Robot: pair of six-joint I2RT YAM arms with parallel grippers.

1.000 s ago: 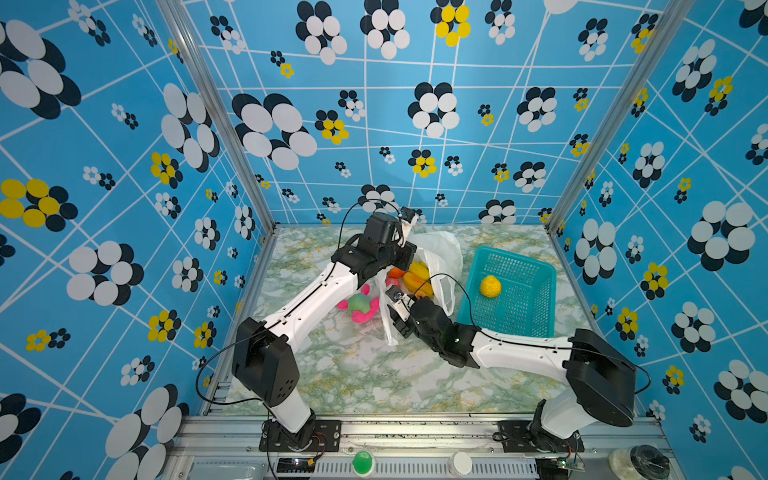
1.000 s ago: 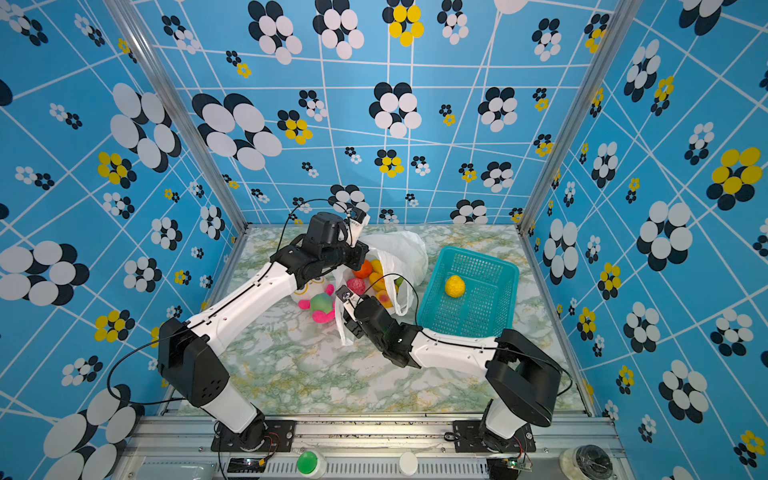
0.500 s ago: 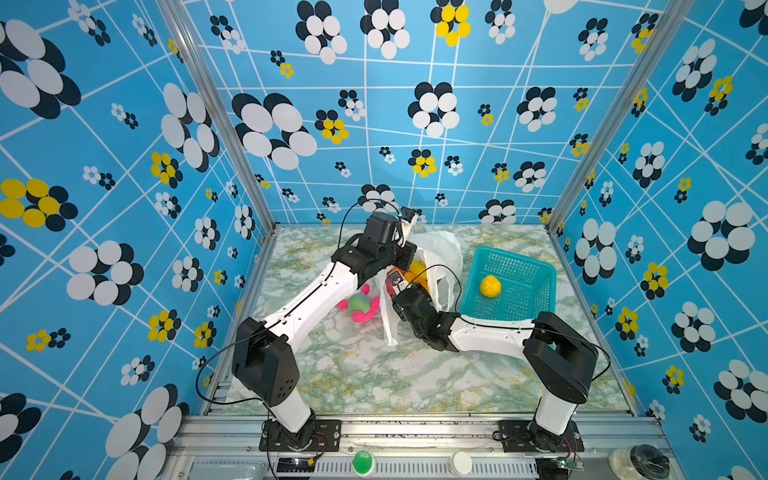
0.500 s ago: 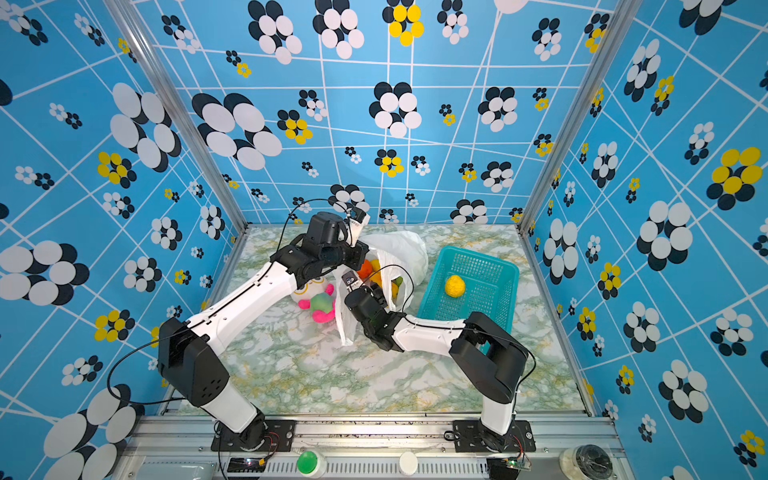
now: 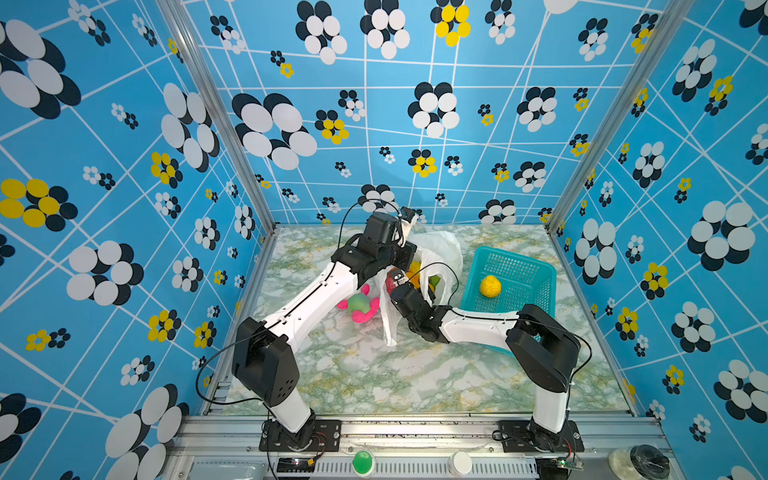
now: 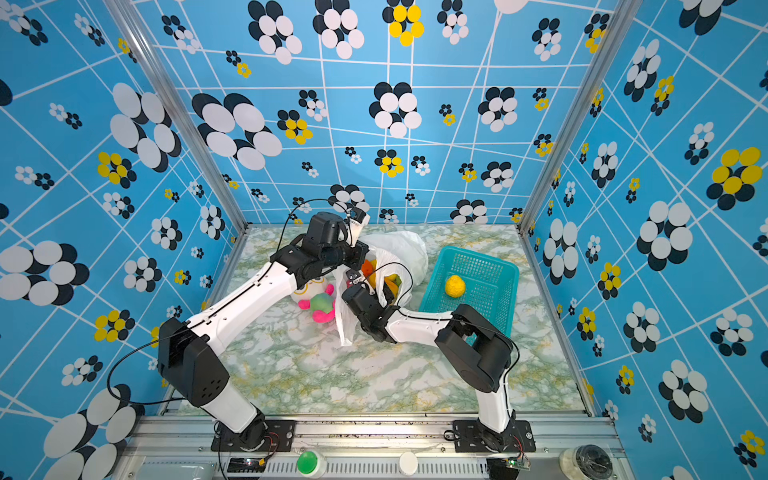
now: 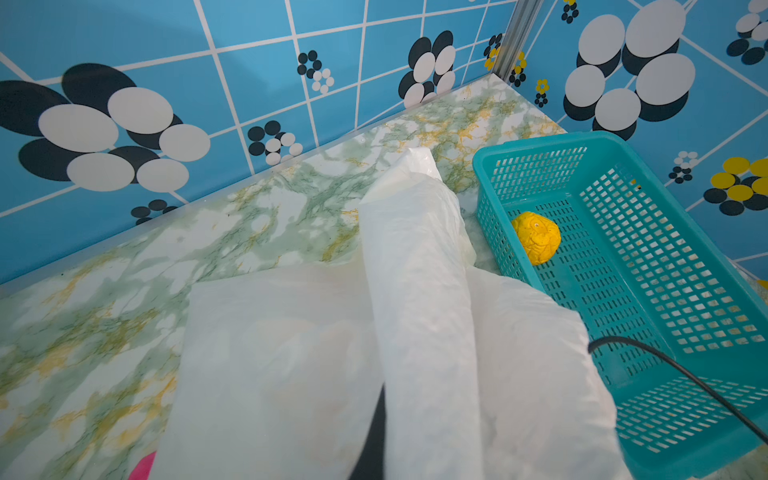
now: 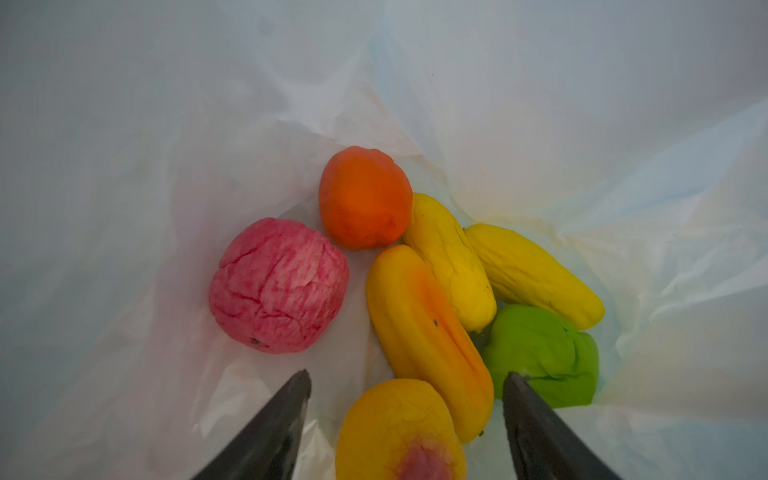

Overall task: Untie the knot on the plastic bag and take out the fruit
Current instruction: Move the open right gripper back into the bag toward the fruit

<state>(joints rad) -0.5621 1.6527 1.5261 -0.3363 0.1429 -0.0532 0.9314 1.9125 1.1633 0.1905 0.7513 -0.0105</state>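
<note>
Blue walls printed with black, white and yellow flowers close in a green-veined marble tabletop. The right gripper is down inside the plastic bag, its two dark jaws spread wide and holding nothing, poised over the fruit.

Between the jaws lie a round yellow-orange piece with a pink blush and a long yellow-orange piece. A green piece sits just beside one jaw tip, and a pink-red piece lies apart toward the other. Farther in are an orange round piece and two yellow oblong pieces, bunched and touching.

The skins are matte, creased and dimpled, so I judge them to be light, squashy replicas that give under pressure and are not slippery. The blushed round piece is best taken across its middle, and the oblong ones across the narrow width. Care is needed not to trap the film.

The left gripper is pressed together on a fold of the bag near its mouth and holds it up. The plastic is thin, limp, crinkled and translucent white, and probably slick. No knot shows, and the mouth stands open.

Just beside the bag, a teal basket holds one yellow fruit. A pink and green plush toy lies on the bag's other side.
</note>
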